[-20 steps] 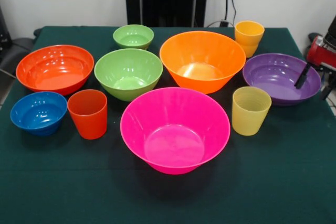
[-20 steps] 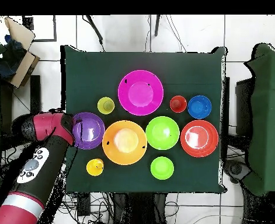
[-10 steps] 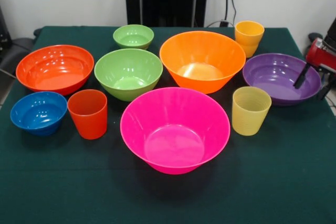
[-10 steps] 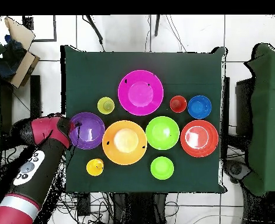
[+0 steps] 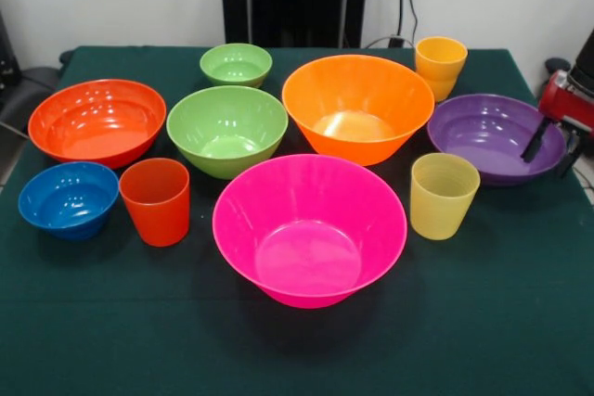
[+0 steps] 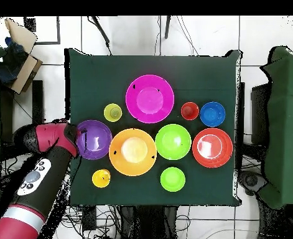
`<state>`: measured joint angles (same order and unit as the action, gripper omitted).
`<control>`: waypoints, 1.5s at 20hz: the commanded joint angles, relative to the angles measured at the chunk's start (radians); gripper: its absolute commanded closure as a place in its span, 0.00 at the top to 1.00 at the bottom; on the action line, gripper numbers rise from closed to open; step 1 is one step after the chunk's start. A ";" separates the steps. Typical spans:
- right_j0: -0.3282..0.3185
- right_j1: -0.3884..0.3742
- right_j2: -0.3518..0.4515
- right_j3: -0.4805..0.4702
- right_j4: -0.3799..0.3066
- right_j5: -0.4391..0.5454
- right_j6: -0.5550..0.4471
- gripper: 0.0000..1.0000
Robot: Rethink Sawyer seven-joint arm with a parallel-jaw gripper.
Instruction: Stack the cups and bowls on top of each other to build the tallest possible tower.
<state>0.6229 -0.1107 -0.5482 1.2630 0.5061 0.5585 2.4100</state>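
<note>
Gripper (image 5: 549, 147) open astride far-right purple bowl (image 5: 492, 136) rim.
Best lowered squarely, closed firmly, lifted level toward orange bowl (image 5: 357, 104).

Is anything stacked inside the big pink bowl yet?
No, the big pink bowl is empty in the front view; its bare bottom shows with no cup or bowl in it.

Ten upright, unstacked pieces fill the frame's middle: pink bowl (image 5: 310, 229) foremost, orange bowl (image 5: 358, 107) behind, purple bowl (image 5: 492, 138) right.
</note>
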 commanded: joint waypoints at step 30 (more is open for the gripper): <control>-0.033 -0.403 0.078 0.152 -0.035 0.340 0.146 0.00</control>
<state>0.5731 -0.4573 -0.5294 1.3481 0.5209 0.6987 2.4100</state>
